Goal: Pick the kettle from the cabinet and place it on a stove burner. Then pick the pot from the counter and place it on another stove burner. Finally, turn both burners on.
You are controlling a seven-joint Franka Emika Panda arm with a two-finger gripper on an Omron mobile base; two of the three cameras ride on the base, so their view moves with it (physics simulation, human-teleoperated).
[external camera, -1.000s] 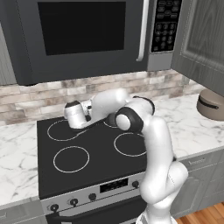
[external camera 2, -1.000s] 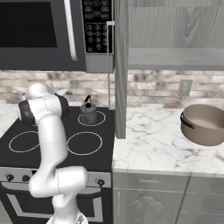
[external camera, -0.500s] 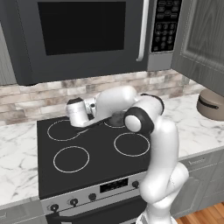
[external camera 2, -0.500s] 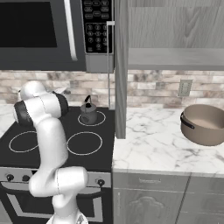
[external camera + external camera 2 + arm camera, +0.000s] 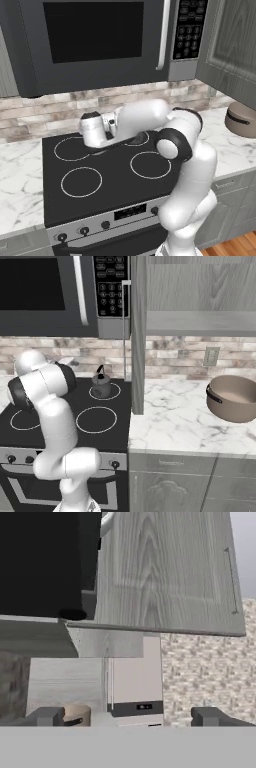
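Since a second ago the arm has swung its elbow further to the right and the hand has drawn a little away from the back of the stove; the kettle and the pot have stayed where they were.

In the left base view the white arm bends over the black stove (image 5: 115, 175), its wrist above the rear left burner (image 5: 71, 148). The gripper itself is hidden behind the wrist there. The microwave (image 5: 95, 40) hangs above, and the pot (image 5: 241, 119) sits on the counter (image 5: 227, 145) at the far right, under the open cabinet (image 5: 232, 45) door.

In the right base view the kettle (image 5: 100, 386) stands upright on the rear right burner (image 5: 106, 390), apart from the arm. The front right burner (image 5: 96, 419) is bare. The pot (image 5: 233, 398) rests on the counter (image 5: 170, 423) well to the right, below the cabinet (image 5: 200, 321) shelf.

In the hand view the gripper (image 5: 127, 717) points across the room, its two dark fingertips (image 5: 46, 716) set far apart with nothing between them. Beyond them are the open cabinet (image 5: 165, 572) door, the microwave's (image 5: 40, 562) dark side, and the pot (image 5: 76, 714) low at the left.
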